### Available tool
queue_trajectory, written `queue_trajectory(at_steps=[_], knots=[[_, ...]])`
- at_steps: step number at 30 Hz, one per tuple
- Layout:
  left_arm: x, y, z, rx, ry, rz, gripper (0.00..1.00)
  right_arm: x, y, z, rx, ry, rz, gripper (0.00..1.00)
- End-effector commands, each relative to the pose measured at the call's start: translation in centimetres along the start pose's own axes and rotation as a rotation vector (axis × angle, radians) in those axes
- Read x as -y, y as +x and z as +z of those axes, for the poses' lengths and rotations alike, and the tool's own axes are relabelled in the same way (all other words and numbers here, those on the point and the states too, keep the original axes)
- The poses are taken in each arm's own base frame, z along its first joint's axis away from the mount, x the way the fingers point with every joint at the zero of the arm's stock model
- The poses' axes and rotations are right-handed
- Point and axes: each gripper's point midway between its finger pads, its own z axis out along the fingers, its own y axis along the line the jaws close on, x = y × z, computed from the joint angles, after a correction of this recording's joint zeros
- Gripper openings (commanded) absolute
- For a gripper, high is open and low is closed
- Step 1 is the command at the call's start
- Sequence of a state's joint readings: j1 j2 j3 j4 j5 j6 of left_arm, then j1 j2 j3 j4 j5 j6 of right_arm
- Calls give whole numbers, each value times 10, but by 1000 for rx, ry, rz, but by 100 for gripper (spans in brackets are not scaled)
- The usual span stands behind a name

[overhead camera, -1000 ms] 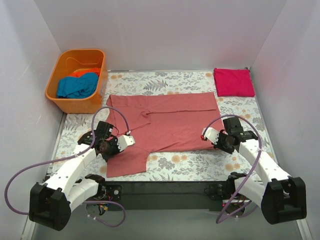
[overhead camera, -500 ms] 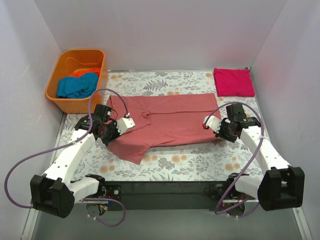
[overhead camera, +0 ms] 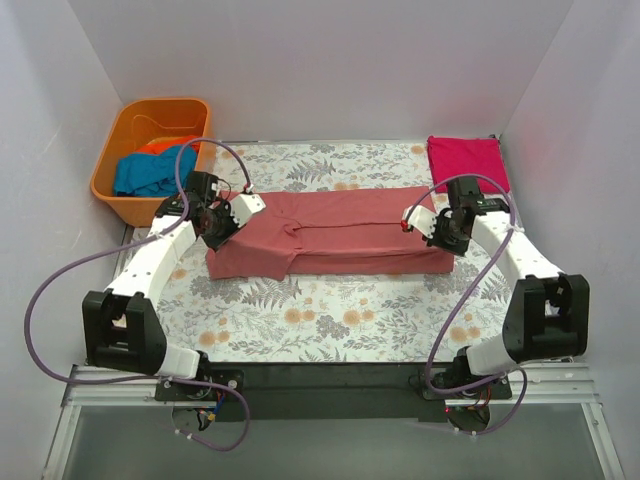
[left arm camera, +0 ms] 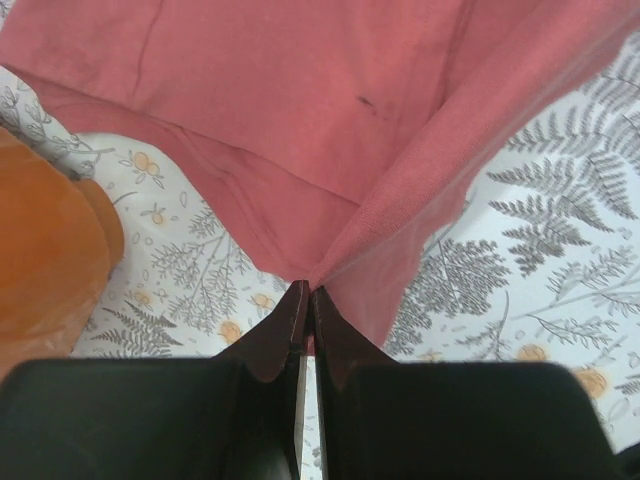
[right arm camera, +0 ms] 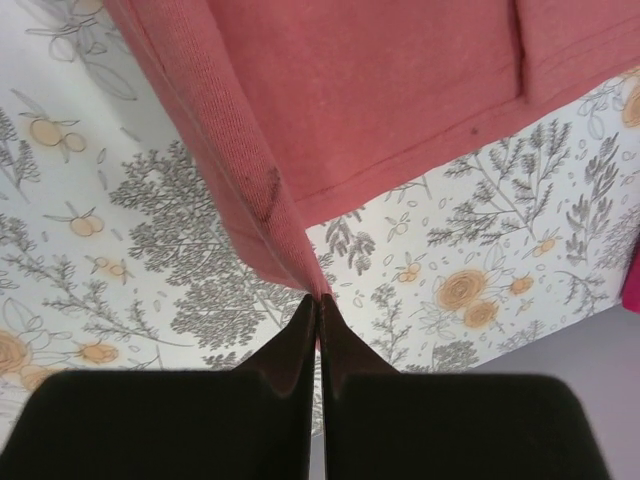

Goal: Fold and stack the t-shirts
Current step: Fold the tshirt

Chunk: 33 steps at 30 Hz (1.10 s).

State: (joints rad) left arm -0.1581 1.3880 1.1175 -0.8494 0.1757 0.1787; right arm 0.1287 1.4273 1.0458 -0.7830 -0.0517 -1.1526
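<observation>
Brick-red t-shirt (overhead camera: 340, 232), soft fine-knit cloth, lies as a long folded band across the floral-print tabletop (overhead camera: 330, 310). Left gripper (left arm camera: 305, 290) pinches its left edge and right gripper (right arm camera: 318, 298) its right hem, dark jaws pressed onto cloth. Magenta t-shirt (overhead camera: 467, 164) sits folded square at the far right corner.

No writing, label, brand, number or sign is readable on the dusty brick-red cloth t-shirt (overhead camera: 350, 228) or orange plastic tub (overhead camera: 150, 210)
</observation>
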Motion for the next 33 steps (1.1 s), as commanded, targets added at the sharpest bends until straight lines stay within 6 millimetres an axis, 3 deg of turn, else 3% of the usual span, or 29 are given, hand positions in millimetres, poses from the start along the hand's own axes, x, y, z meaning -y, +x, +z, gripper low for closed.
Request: queue_trajectory(at_steps=[1, 10, 22, 27, 33], knots=[[-30, -20, 2, 56, -61, 14, 0, 32, -9, -5, 4, 47, -86, 1], [-60, -33, 28, 53, -84, 15, 0, 72, -19, 14, -13, 45, -104, 1], [-82, -33, 61, 34, -81, 8, 0, 96, -19, 49, -48, 13, -115, 1], [-85, -28, 68, 22, -81, -3, 0, 110, -22, 54, -48, 24, -119, 1], [-91, -29, 78, 26, -84, -3, 0, 113, -22, 65, -54, 7, -117, 1]])
